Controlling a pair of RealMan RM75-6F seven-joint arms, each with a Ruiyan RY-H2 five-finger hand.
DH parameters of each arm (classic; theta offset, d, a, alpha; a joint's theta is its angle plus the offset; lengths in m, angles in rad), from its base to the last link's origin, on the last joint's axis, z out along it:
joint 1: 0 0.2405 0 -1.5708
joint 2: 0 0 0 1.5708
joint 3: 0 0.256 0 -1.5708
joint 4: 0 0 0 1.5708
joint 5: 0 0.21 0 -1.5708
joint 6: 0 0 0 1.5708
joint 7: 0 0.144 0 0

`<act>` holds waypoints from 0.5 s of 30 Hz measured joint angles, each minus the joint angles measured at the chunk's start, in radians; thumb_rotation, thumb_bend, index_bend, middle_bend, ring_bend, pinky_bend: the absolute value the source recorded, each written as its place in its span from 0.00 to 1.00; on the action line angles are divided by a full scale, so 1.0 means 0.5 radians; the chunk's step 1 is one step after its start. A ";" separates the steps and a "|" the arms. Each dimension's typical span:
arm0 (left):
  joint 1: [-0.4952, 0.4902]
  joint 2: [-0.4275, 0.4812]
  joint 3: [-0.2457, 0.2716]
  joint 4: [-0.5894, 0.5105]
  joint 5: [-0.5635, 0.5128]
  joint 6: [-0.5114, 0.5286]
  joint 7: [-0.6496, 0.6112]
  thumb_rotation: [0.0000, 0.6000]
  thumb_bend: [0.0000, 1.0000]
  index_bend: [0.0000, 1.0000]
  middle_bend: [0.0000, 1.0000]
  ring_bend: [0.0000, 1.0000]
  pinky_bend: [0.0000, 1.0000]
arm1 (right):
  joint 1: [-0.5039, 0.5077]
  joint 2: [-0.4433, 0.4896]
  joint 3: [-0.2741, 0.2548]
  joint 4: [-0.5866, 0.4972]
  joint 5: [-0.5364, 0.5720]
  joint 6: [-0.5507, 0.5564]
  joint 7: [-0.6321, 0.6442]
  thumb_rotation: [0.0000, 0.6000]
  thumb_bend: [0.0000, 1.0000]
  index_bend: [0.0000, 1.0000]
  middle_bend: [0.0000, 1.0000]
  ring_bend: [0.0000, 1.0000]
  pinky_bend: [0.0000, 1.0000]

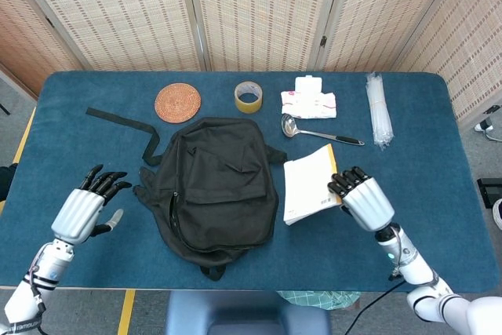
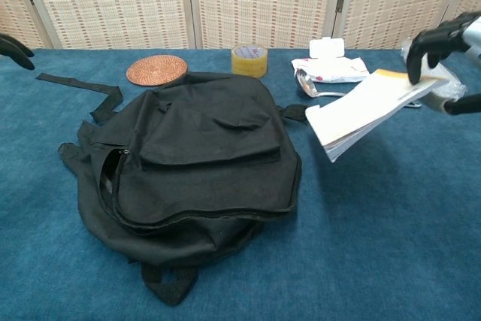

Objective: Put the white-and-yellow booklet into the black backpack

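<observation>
The black backpack (image 1: 212,186) (image 2: 188,167) lies flat in the middle of the blue table, its zipper partly open along the near left side. My right hand (image 1: 362,198) (image 2: 443,43) grips the white-and-yellow booklet (image 1: 309,183) (image 2: 370,110) by its right edge and holds it lifted off the table, just right of the backpack. My left hand (image 1: 85,209) hovers with fingers spread over the table's near left, left of the backpack; only its fingertips (image 2: 15,46) show in the chest view.
A round woven coaster (image 1: 177,103), a roll of tape (image 1: 249,96), a pack of wipes (image 1: 309,100), a ladle (image 1: 318,132) and a bundle of clear plastic (image 1: 379,110) line the far side. The backpack's strap (image 1: 124,125) trails to the left.
</observation>
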State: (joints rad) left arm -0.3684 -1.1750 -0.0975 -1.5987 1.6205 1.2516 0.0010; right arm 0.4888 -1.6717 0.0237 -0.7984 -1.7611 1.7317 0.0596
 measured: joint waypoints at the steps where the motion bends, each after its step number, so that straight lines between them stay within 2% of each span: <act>1: -0.027 -0.002 -0.003 0.000 0.010 -0.024 -0.004 1.00 0.46 0.31 0.18 0.17 0.01 | -0.003 0.047 0.018 -0.044 -0.004 0.041 -0.031 1.00 0.42 0.83 0.56 0.53 0.49; 7: -0.177 -0.019 0.007 -0.029 0.076 -0.189 0.005 1.00 0.46 0.31 0.18 0.17 0.01 | -0.020 0.276 0.093 -0.289 -0.029 0.177 -0.185 1.00 0.43 0.84 0.56 0.53 0.49; 15: -0.344 -0.077 0.088 -0.112 0.147 -0.433 0.075 1.00 0.44 0.31 0.18 0.17 0.01 | -0.065 0.492 0.168 -0.580 -0.033 0.241 -0.343 1.00 0.43 0.84 0.56 0.53 0.49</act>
State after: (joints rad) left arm -0.5402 -1.2136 -0.0536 -1.6546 1.6938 1.0349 0.0383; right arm 0.4565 -1.4259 0.1078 -1.0886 -1.7778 1.8524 -0.1119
